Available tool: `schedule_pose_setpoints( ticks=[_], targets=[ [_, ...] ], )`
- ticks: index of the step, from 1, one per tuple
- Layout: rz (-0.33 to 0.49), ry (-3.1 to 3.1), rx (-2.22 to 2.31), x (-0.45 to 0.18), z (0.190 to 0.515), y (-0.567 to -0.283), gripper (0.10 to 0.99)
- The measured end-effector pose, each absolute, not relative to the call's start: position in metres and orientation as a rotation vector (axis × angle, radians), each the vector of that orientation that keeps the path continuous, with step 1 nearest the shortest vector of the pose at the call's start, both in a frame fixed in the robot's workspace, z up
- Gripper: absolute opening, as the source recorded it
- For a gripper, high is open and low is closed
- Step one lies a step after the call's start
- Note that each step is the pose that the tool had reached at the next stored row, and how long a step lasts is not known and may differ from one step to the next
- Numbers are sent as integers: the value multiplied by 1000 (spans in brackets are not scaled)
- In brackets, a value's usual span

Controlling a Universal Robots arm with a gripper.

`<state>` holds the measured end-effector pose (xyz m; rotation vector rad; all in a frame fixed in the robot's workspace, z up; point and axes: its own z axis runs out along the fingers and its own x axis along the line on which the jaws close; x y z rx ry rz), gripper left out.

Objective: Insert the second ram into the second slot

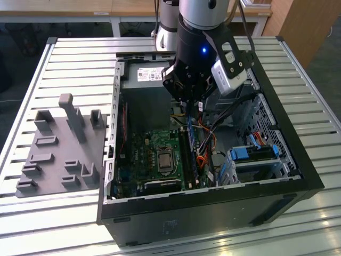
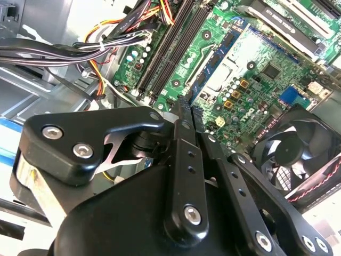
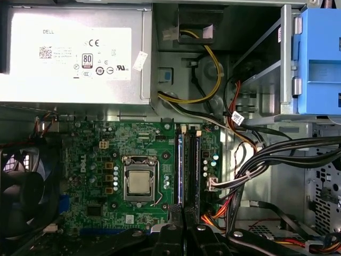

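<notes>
Claw (image 1: 191, 110) hangs inside the open PC case (image 1: 213, 213). Its fingers (image 2: 178, 160) are pinched almost together on the second ram (image 1: 190, 125), a thin blue board with a small white sticker, mostly hidden by the claw. Ram stands on edge, held above the memory slots (image 3: 195, 165). Its long axis is parallel to them, running from the power supply (image 3: 74, 53) end toward the opposite case wall. Room is tight: cable bundle (image 3: 266, 160) just beside the slots, CPU socket (image 3: 139, 178) near on the other side. Case sits on the slatted tabletop (image 1: 69, 53), with a grey fixture (image 1: 58, 149) at the exterior view's left.
</notes>
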<state>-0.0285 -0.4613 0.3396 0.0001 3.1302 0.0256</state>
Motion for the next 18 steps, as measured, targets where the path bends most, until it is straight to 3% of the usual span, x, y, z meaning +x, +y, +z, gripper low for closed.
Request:
schedule_pose_setpoints(
  ticks=[18],
  targets=[
    [26,3130,0,-29,333,-461,129]
  ],
)
